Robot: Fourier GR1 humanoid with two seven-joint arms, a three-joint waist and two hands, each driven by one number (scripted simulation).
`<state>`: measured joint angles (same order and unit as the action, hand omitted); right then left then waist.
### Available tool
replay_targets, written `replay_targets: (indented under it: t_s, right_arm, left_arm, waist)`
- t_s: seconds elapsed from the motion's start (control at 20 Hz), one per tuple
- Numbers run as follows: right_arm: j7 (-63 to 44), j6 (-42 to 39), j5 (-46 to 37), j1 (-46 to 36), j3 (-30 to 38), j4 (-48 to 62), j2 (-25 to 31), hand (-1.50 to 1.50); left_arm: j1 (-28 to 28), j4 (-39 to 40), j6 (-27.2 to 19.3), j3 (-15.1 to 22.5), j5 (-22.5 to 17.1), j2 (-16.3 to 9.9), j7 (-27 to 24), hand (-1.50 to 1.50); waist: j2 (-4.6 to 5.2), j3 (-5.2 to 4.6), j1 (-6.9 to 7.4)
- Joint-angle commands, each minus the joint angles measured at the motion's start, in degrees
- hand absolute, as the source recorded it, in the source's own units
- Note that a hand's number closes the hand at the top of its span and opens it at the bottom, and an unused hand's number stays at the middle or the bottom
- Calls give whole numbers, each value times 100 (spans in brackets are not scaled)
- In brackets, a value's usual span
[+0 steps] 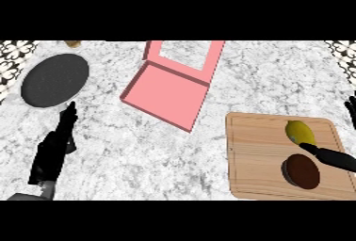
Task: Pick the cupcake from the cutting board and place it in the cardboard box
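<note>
A wooden cutting board (pixel 257 160) lies at the lower right. On it sit a round dark-brown cupcake (pixel 301 172) and, just behind it, a yellow fruit (pixel 300 131). My right hand (pixel 331 156) comes in from the right edge. One straight digit lies over the board between the fruit and the cupcake, and another fingertip shows higher up at the edge. It holds nothing, and most of it is out of view. The pink open box (pixel 167 92) lies at the upper middle, its lid (pixel 185 54) folded back. My left hand (pixel 54 148) rests open at the lower left.
A dark round plate (pixel 54 79) sits at the upper left, just beyond my left hand's fingertips. A small brown object (pixel 73 43) peeks in at the top edge. Bare marble counter (pixel 153 155) stretches between the left hand, the box and the board.
</note>
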<state>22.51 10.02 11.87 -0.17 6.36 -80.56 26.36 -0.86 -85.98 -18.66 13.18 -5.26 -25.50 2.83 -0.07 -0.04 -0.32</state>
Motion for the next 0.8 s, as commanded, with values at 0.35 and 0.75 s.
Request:
replay_targets:
  t_s: [0.35,0.75]
  right_arm:
    - [-1300,-1381,-1430,985,-502,-795,2638,-150]
    - [-3098,-2522,-1749,799,-1260,-1687,3135,-150]
  left_arm:
    - [106,-95,113,-194,-59,-87,-42,0]
    - [102,-97,123,-105,129,63,-4,0]
  waist:
    - [-27,-19,-42]
    - [3,-2,52]
